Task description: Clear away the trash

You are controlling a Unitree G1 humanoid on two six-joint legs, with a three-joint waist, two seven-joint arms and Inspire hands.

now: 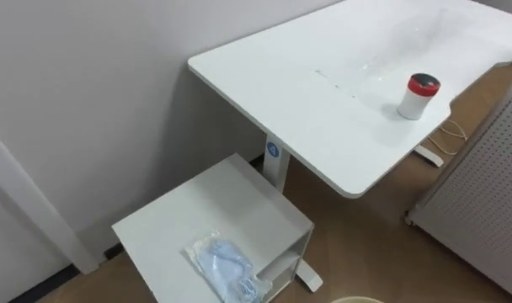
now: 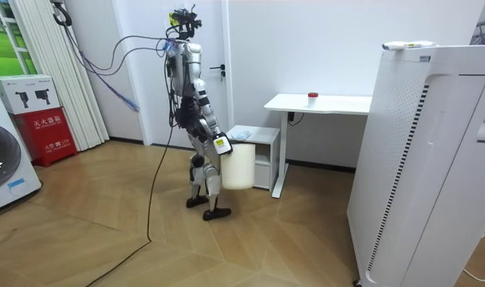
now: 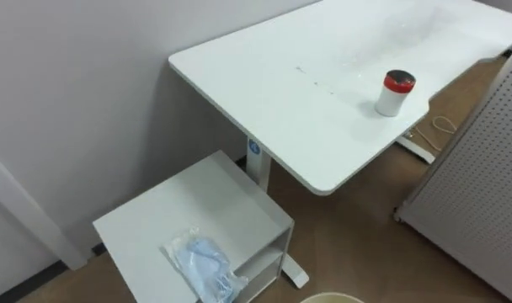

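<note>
A crumpled clear plastic bag with light blue contents [image 1: 226, 265] lies on the near part of a low white cabinet [image 1: 205, 206], in the lower part of my view. A white jar with a red cap [image 1: 418, 96] stands upright near the edge of the white desk [image 1: 306, 93] beside the cabinet. In the room view I stand facing the cabinet [image 2: 254, 135]. My right hand [image 2: 220, 144] holds a white bin [image 2: 237, 167] by its rim, off the floor at my thigh. The bin's rim [image 1: 357, 300] peeks in at the bottom edge of the left eye view.
A white perforated panel [image 1: 492, 194] stands to the right of the desk. The wall runs close behind the cabinet and desk. A white cable [image 1: 448, 135] lies on the wooden floor under the desk's far end. A tall white unit [image 2: 426, 159] fills the room view's right.
</note>
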